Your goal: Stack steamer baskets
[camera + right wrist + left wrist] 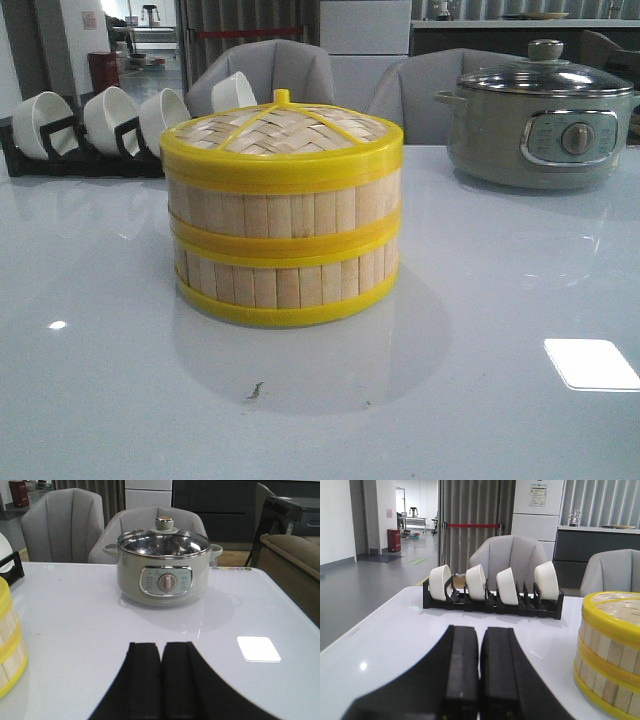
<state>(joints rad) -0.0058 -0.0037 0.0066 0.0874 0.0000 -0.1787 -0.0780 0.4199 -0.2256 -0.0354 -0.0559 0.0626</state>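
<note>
Nearest in each wrist view is that arm's own gripper. The left gripper has its two black fingers pressed together with only a thin seam between them, and nothing is held. The right gripper is in the same condition: fingers closed against each other, empty. Both are held well above the glossy white table, apart from every object on it.

At the centre of the table stand the steamer baskets, two in number, one seated squarely on the other so that their yellow rims meet in a band at mid-height. The pale slats stand upright all round. A woven bamboo lid with a yellow rim and a small yellow knob closes the upper basket, so the contents of either basket cannot be seen. The stack appears at the edge of both wrist views, beside but clear of the grippers.

Farther back on the left, a black rack holds four white bowls on edge, each in its own slot, all visibly empty.

Farther back on the right stands a grey-green electric pot with a front dial. Its glass lid is in place; through the glass the inside looks bare metal, though this cannot be confirmed. Grey chairs stand beyond the table.
</note>
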